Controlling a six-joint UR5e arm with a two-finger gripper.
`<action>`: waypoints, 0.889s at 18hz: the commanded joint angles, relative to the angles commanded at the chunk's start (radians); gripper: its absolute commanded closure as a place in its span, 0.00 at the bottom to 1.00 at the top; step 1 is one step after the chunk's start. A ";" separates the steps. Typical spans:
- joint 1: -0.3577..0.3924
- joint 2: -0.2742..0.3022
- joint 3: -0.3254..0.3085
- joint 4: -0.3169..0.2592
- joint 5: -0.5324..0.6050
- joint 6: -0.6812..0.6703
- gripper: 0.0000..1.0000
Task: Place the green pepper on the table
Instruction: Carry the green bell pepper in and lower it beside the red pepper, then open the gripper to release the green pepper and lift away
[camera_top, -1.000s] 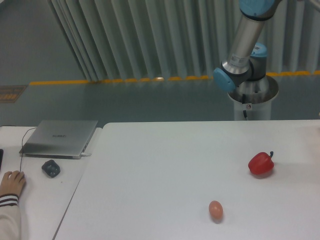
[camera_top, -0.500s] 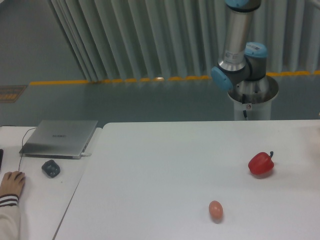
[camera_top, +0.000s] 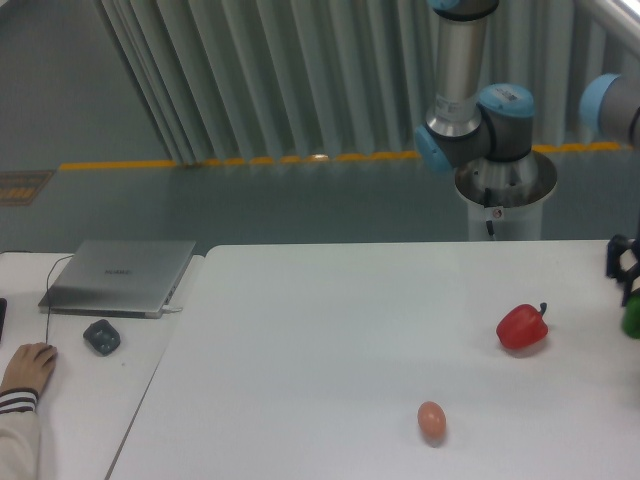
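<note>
At the right edge of the frame, your dark two-finger end effector (camera_top: 624, 268) is only partly in view, with a sliver of the glossy dark green bell pepper (camera_top: 632, 320) just below it; the frame cuts both off, so you cannot tell whether the fingers are closed on the pepper or merely above it, nor whether the pepper already touches the large white matte surface (camera_top: 330, 350). The glossy red bell pepper with a dark stem (camera_top: 522, 327) sits near the green one, to its left, and a small peach-coloured egg-shaped object (camera_top: 431, 420) lies nearer the camera, apart from both. On the narrower white desk (camera_top: 75, 400) at left rest a closed grey laptop (camera_top: 120, 275) and a dark mouse (camera_top: 102, 336), with a person's hand (camera_top: 24, 367) beside them. Your risk here is judged, not seen: a release so close to the surface's right edge could let the lumpy pepper roll off, or nudge the red one
</note>
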 joint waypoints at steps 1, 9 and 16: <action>-0.034 -0.020 0.000 0.014 0.031 -0.002 0.42; -0.105 -0.098 0.008 0.058 0.085 -0.029 0.23; -0.108 -0.082 0.040 0.058 0.146 -0.005 0.00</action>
